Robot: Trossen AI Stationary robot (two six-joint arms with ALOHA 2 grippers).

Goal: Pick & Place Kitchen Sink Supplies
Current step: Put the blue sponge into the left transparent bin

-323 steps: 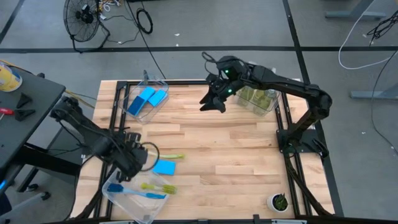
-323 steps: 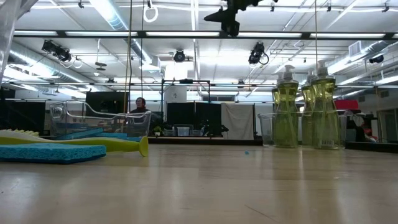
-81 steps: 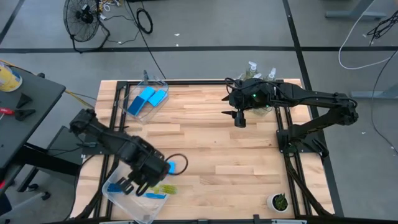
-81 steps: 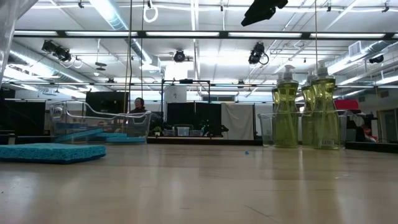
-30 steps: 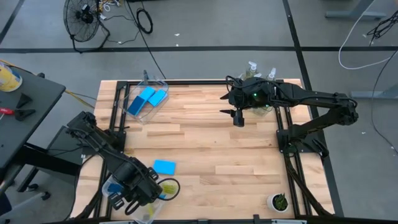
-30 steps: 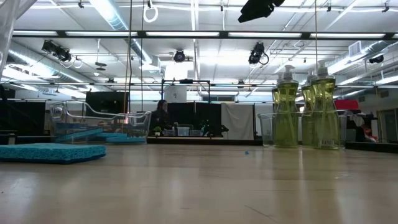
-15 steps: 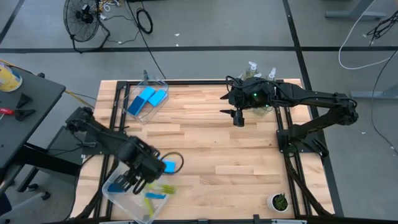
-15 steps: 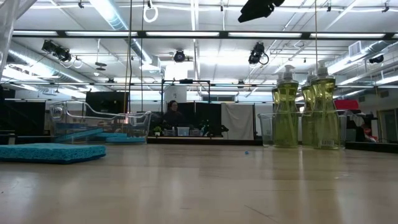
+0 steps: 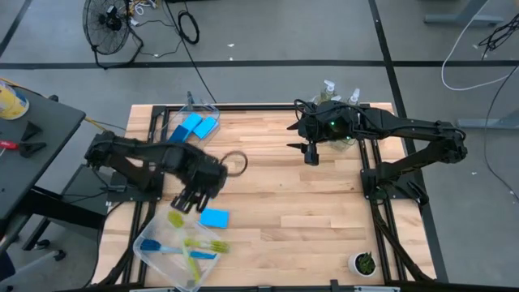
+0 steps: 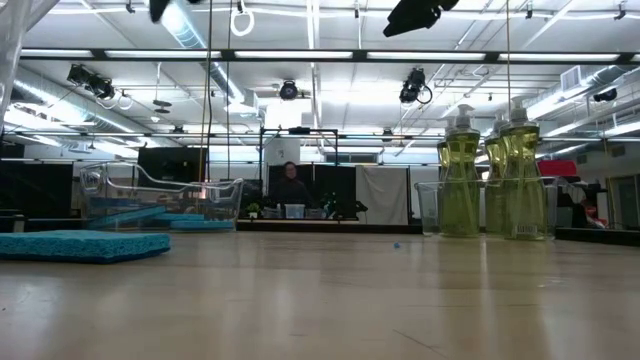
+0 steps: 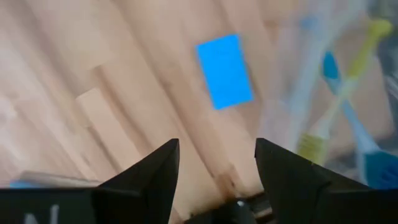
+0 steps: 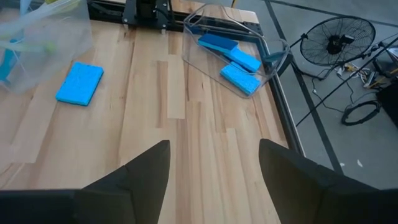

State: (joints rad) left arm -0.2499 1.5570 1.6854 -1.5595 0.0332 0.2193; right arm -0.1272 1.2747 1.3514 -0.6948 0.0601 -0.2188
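Left arm empty over the worktop, one flat blue rectangular sponge [image 9: 214, 217] left to sort.

Your left gripper [image 9: 189, 200] hovers just beside that loose sponge, which lies flat on the pale wooden worktop [image 9: 284, 195], apart from every bin. Its fingers [image 11: 155, 174] stand apart with nothing between them — a likely start for a grasp on the sponge. The blue and yellow-green long-handled dish brushes [image 9: 188, 247] lie crossed in the clear plastic bin [image 9: 146, 251] at the near left corner, so like seems to go with like. Three more blue sponges [image 9: 193, 127] lie side by side in the clear bin [image 9: 174, 146] at the far left. The clear pump bottles of yellow-green soap [image 10: 460, 185] stand upright in their own clear bin [image 10: 428, 210] at the far right. Your right gripper [image 9: 310, 154] waits above the worktop near that bin — fingers [image 12: 137, 171] wide, holding nothing.
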